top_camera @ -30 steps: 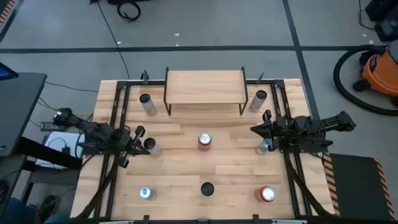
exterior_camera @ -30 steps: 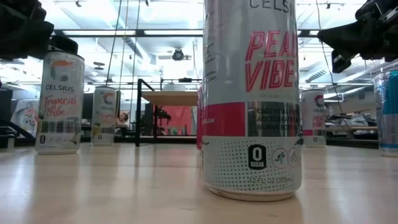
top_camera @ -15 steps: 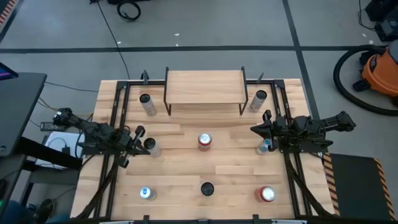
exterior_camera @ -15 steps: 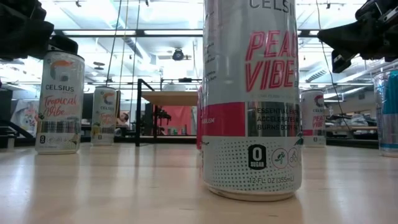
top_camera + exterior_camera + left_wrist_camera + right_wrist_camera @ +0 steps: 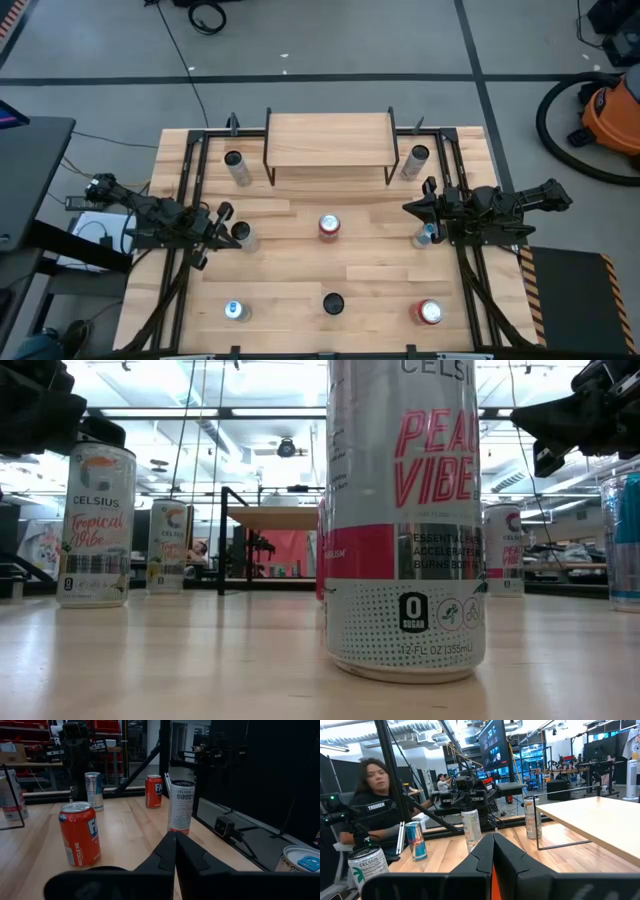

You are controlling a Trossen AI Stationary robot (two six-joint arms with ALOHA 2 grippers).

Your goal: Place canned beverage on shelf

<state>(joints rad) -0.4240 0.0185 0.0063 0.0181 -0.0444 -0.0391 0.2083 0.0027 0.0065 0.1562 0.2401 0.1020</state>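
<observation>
1. Hovering at the surface's (image 5: 300, 270) left edge, left claw (image 5: 222, 228) is clenched, empty, a can (image 5: 243, 235) just beside its tip.
2. Right claw (image 5: 412, 207) waits clenched, empty, a blue can (image 5: 425, 236) close by.
3. Red can (image 5: 329, 227) stands between both claws.
4. Shelf (image 5: 330, 139) sits bare, well beyond both claws.
</observation>
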